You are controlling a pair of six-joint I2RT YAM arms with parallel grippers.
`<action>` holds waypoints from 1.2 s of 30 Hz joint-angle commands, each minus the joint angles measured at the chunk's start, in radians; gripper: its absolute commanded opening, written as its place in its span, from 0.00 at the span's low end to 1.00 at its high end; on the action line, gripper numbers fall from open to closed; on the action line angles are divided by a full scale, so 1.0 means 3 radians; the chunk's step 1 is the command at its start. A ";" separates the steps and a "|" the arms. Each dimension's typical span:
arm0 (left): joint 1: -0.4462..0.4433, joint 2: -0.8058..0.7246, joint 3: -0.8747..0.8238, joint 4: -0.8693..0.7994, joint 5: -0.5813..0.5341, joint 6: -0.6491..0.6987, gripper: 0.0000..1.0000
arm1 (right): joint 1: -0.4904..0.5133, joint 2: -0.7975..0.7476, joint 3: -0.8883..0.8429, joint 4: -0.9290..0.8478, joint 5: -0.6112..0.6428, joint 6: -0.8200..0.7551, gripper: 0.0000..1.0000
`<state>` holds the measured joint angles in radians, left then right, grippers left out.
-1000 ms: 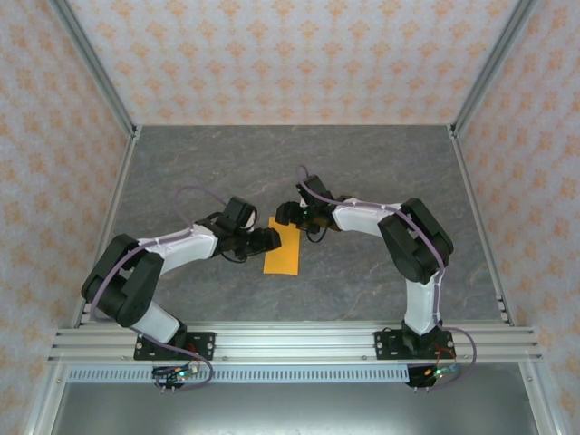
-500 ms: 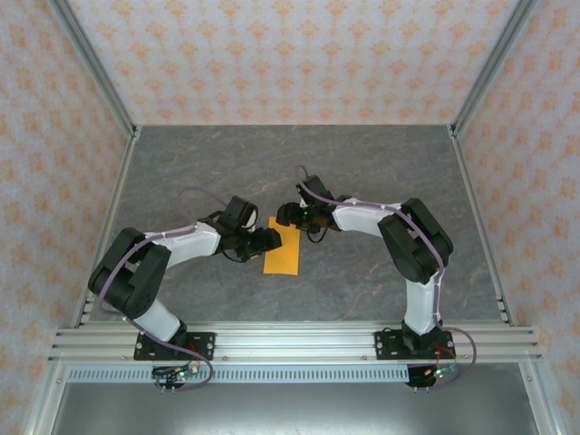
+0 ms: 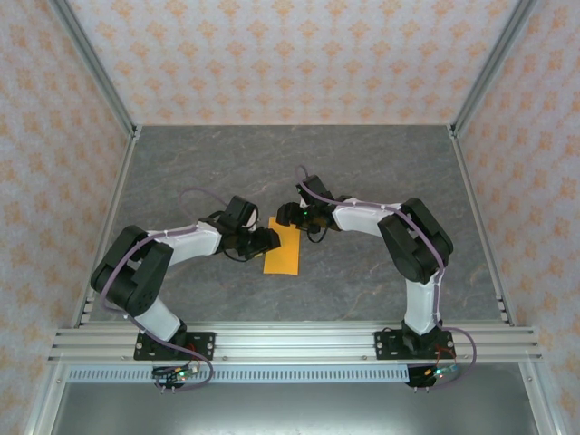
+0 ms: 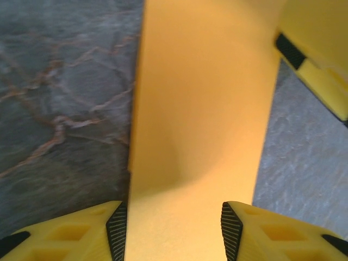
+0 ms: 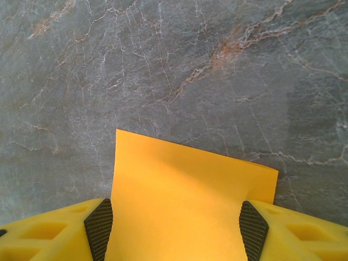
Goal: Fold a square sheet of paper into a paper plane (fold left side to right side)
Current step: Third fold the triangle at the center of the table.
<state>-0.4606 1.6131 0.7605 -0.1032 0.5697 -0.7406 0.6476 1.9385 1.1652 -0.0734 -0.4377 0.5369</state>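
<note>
**Q:** Top view: risk?
**A:** The thin bright-orange paper sheet (image 3: 283,252), a narrow rectangle, lies mid-way across the grey marbled table (image 3: 381,172). My left gripper (image 3: 269,239) is at its 9 o'clock and my right gripper (image 3: 285,216) at 12. Uneven pull could skew the crease.

**Q:** Left wrist?
**A:** My fingers stand apart astride the sheet (image 4: 201,109), which bulges. I cannot tell if they pinch it.

**Q:** Right wrist?
**A:** My fingers are spread and the sheet (image 5: 185,190) lies flat. It may slide.

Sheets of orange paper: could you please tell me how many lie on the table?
1. The orange sheet of paper lies on the table, with the left gripper at its left edge and the right gripper at its far end. Another could hide beneath it.
</note>
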 commanded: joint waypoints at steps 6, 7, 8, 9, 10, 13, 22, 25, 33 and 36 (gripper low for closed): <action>-0.0028 -0.0072 0.0051 0.0105 0.0035 0.0019 0.46 | 0.0012 0.0090 -0.0019 -0.0067 -0.0001 -0.0055 0.67; -0.0024 -0.0079 0.0052 0.0084 0.0024 0.0022 0.46 | 0.0010 0.0089 -0.0020 -0.0067 -0.0003 -0.0059 0.67; -0.0025 -0.0085 0.0045 0.0073 0.0018 0.0030 0.46 | 0.0010 0.0091 -0.0022 -0.0068 -0.0002 -0.0058 0.67; -0.0028 -0.0093 0.0043 0.0063 0.0009 0.0030 0.45 | 0.0010 0.0094 -0.0019 -0.0068 -0.0001 -0.0057 0.67; -0.0028 -0.0096 0.0039 0.0059 0.0008 0.0030 0.44 | 0.0011 0.0090 -0.0019 -0.0067 -0.0001 -0.0057 0.67; -0.0023 -0.0095 0.0038 0.0049 0.0003 0.0030 0.37 | 0.0010 0.0089 -0.0018 -0.0072 -0.0008 -0.0062 0.67; -0.0024 -0.0114 -0.0014 0.0066 0.0023 -0.0078 0.13 | 0.0010 -0.0163 -0.0024 -0.0096 0.0178 -0.0369 0.73; -0.0025 -0.0139 -0.0039 0.0097 0.0011 -0.0168 0.09 | 0.0010 -0.0445 -0.0185 -0.0022 0.0293 -0.0525 0.79; -0.0025 -0.0162 -0.0062 0.0184 0.0077 -0.0440 0.04 | 0.0273 -0.1404 -0.1087 0.0163 0.0619 -0.0912 0.81; -0.0025 -0.0170 -0.0061 0.0183 0.0102 -0.0506 0.02 | 0.0562 -0.1633 -0.1405 0.0327 0.0737 -0.1010 0.82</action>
<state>-0.4648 1.5917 0.7525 -0.0727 0.5797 -0.8516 0.7490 1.4845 0.8066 -0.0223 -0.2825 0.3031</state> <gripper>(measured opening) 0.056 0.816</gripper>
